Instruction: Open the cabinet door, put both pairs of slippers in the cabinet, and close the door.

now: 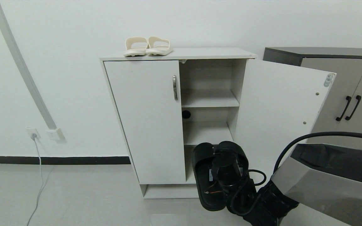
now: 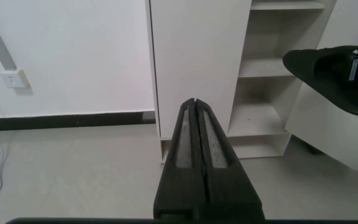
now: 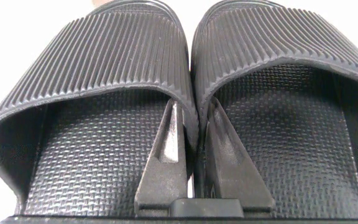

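A white cabinet (image 1: 149,125) stands against the wall, its right door (image 1: 278,116) swung open and its left door shut. Bare shelves (image 1: 209,99) show inside. A cream pair of slippers (image 1: 148,46) lies on the cabinet top. My right gripper (image 3: 192,130) is shut on the black pair of slippers (image 1: 214,175), one finger inside each slipper, pinching their inner edges together. It holds them in the air in front of the lower open compartment. My left gripper (image 2: 194,109) is shut and empty, low and facing the cabinet; the black slippers (image 2: 337,78) show beyond it.
A grey cabinet (image 1: 341,91) with black handles stands to the right, just behind the open door. A wall socket (image 1: 33,133) with a cable running to the floor sits at the left. The grey floor (image 1: 74,194) in front is open.
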`<state>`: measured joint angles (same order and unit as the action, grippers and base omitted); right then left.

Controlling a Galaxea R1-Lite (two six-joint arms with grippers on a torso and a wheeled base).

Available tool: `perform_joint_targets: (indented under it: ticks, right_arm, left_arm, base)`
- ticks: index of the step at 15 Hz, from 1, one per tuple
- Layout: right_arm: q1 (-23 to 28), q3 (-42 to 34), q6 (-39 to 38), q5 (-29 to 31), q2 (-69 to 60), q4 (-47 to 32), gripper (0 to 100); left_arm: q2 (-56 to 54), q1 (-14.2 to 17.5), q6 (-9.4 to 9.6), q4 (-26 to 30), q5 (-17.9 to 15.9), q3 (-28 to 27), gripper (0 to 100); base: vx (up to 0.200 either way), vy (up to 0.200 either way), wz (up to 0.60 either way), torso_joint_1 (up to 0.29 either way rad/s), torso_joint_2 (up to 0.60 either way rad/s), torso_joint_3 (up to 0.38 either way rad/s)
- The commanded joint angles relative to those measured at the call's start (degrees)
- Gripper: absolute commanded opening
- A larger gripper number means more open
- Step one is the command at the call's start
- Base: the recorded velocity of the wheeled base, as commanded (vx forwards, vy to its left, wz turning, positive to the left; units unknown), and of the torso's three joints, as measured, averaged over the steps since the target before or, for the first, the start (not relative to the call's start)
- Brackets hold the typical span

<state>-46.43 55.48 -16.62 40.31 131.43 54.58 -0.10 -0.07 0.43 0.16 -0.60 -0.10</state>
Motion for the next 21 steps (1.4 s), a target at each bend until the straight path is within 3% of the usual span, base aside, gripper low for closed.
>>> perform_joint_targets:
  ticks: [1, 10, 14, 19, 21]
  right_arm:
    - [-0.1, 0.0, 0.0, 0.0, 0.3, 0.0, 0]
    - [-0.1, -0.5, 0.2, 0.0, 0.5, -0.2, 0]
    - [-0.1, 3.1, 2.6, -0.1, 2.7, -0.8, 0]
    - [0.7, 2.4, -0.3, -0.6, 4.4, 0.3, 0]
    - [1.1, 2.3, -0.3, -0.4, 5.2, 5.5, 0]
  left_arm:
    - [0.1, 0.0, 0.01, 0.0, 0.0, 0.0, 0]
    - [0.1, 0.0, 0.28, 0.1, -0.1, -0.1, 0]
    - [0.1, 0.1, 0.36, 0.1, -0.1, 0.0, 0]
    - [0.1, 0.0, 0.36, 0.0, -0.1, 0.0, 0]
    - [0.1, 0.1, 0.45, 0.0, -0.1, 0.0, 0]
  base:
    - [0.000, 0.000, 0.00, 0.000, 0.00, 0.000]
    - [0.000, 0.000, 0.00, 0.002, 0.00, -0.116]
    - [0.000, 0.000, 0.00, 0.004, 0.00, -0.197]
    - [0.000, 0.000, 0.00, 0.001, 0.00, -0.156]
    - [0.000, 0.000, 0.00, 0.000, 0.00, 0.000]
